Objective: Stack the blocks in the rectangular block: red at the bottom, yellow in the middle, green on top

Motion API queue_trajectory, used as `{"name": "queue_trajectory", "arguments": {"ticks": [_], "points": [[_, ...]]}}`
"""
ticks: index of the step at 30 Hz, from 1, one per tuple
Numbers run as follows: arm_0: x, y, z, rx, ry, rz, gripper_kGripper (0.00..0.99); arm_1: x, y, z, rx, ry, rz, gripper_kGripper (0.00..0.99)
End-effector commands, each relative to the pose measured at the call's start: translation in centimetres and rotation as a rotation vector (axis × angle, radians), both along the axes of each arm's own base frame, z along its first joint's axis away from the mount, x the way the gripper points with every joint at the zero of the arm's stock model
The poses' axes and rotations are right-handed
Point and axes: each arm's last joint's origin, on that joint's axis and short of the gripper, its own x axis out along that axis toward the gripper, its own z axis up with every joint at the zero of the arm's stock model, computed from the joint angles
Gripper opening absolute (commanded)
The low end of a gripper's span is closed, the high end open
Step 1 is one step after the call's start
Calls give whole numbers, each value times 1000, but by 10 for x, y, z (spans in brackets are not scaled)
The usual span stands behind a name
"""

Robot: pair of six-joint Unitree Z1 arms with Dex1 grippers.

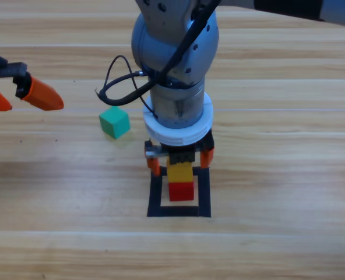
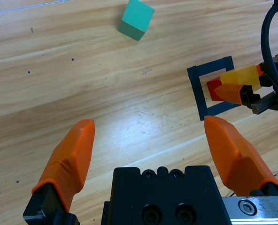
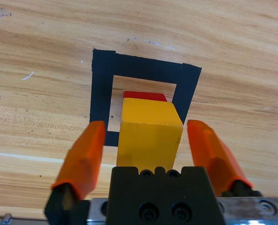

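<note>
The yellow cube [image 1: 179, 170] rests on the red cube [image 1: 181, 191] inside the black tape rectangle [image 1: 178, 211]. My right gripper [image 1: 180, 163] reaches down over them. In the right wrist view its jaws stand open on either side of the yellow cube [image 3: 148, 133], a small gap on each side, with the red cube [image 3: 144, 96] showing beneath and the tape rectangle [image 3: 99, 84] around both. The green cube [image 1: 114, 122] lies apart on the table, up and to the left of the rectangle. My left gripper [image 1: 37, 108] waits open at the left edge, holding nothing.
A black cable [image 1: 117, 81] loops off the right arm above the green cube. The left wrist view shows the green cube [image 2: 136, 19] far ahead and the tape rectangle [image 2: 197, 93] with the stack to the right.
</note>
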Motion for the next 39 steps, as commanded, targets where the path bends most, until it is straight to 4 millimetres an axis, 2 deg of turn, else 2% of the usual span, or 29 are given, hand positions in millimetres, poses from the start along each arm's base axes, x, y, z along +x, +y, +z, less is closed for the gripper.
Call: {"name": "queue_trajectory", "arguments": {"ticks": [1,3,7,9,13,15,16,19,21,22,23,25,27,33,36,39], "points": [[4,3,-11,-2,34,19,989,12,-13,17,3,-24,7,990],[5,2,-9,-6,28,24,989,4,-21,56,54,-81,21,990],[19,-2,5,-28,5,69,989,-31,-48,148,169,-225,94,990],[35,-7,13,-37,8,107,989,-43,-63,176,200,-258,129,990],[78,-24,23,-37,55,201,989,-64,-103,203,193,-302,180,990],[98,-29,22,-27,77,281,989,-75,-125,201,214,-328,216,989],[107,-34,21,-17,97,312,989,-79,-144,194,261,-333,241,989],[131,-61,15,28,162,404,985,-96,-201,161,451,-365,328,989],[141,-81,9,53,207,462,973,-113,-224,143,466,-398,390,989],[144,-90,5,69,237,493,971,-120,-233,127,463,-399,428,989],[149,-104,-2,81,273,533,971,-123,-237,114,457,-399,451,989],[151,-117,-11,85,308,577,971,-126,-240,88,450,-393,506,989],[152,-133,-22,87,339,604,971,-130,-243,74,457,-385,545,989],[162,-176,-52,100,411,675,962,-127,-236,59,424,-335,636,989],[164,-184,-67,103,440,723,962,-125,-232,51,404,-316,694,989],[167,-186,-74,88,452,778,962,-123,-230,48,397,-312,701,989]]}}
